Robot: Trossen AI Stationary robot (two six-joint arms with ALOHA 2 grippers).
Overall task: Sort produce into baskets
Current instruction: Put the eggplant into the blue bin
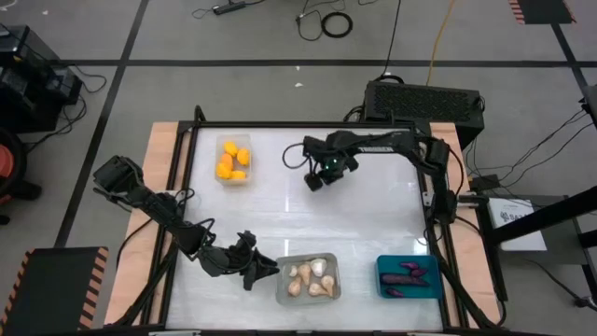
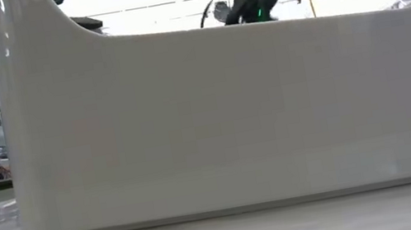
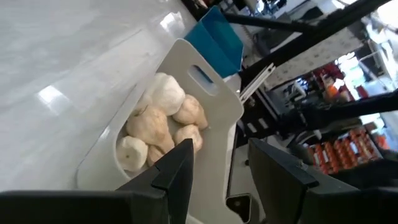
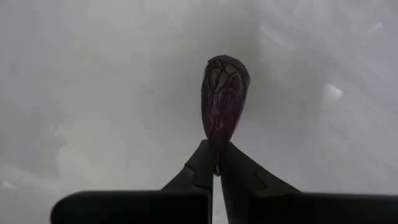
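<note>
The right gripper pinches only the tip of a dark purple elongated eggplant, well apart from the solid teal bin. So thin a hold could slip during the carry. The left gripper, spread, hangs beside the grey opaque bin.

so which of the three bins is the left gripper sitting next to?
The grey opaque bin holding the pale garlic bulbs. The left gripper sits at its end; the teal bin lies beyond it, and the clear bin is across the table.

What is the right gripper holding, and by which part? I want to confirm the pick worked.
The right gripper is shut on an eggplant, pinching its narrow end; the rounded end points away. The left gripper holds nothing.
</note>
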